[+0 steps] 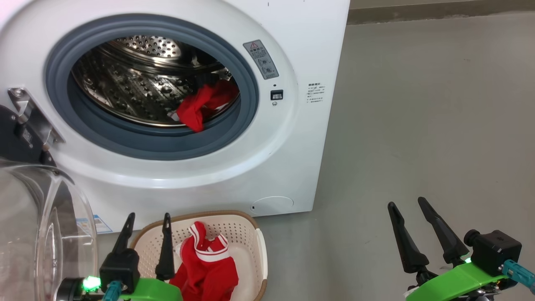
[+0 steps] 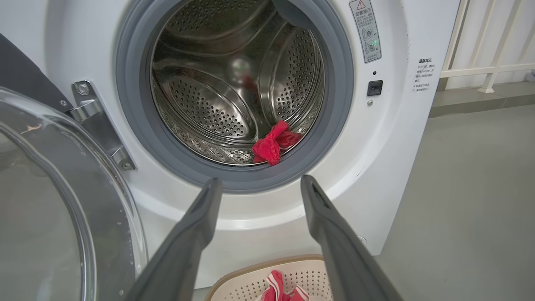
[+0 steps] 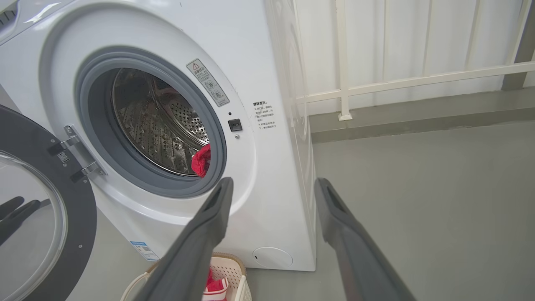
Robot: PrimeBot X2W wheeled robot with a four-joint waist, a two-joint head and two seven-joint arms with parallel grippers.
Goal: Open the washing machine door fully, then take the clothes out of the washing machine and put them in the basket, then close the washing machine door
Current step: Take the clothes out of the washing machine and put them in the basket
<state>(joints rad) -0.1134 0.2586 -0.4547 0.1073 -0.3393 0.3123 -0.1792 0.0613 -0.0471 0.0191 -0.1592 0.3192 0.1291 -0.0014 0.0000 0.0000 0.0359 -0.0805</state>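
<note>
Left gripper (image 1: pixel 149 216): fingers spread, holding nothing. It hangs over the left part of the basket (image 1: pixel 256 234), tips pointing at the washer (image 1: pixel 292 146) front below the opening.
Right gripper (image 1: pixel 406 203): fingers spread, holding nothing. It is over bare floor (image 1: pixel 418 104), right of the washer and well apart from all clothes.
Clothes in drum (image 1: pixel 200 106): one red piece at the lower right of the drum (image 1: pixel 125 83), its edge drooping onto the grey ring (image 1: pixel 246 104). It is well apart from both grippers.
Clothes in basket (image 1: pixel 207 263): one red piece with white stripes, just beside the left gripper's right finger. They do not touch.
Basket: on the floor just before the washer, below the opening.
Door (image 1: pixel 37 225): stands wide open at the left on its hinge (image 1: pixel 29 117), with the glass bowl just left of the left gripper.
</note>
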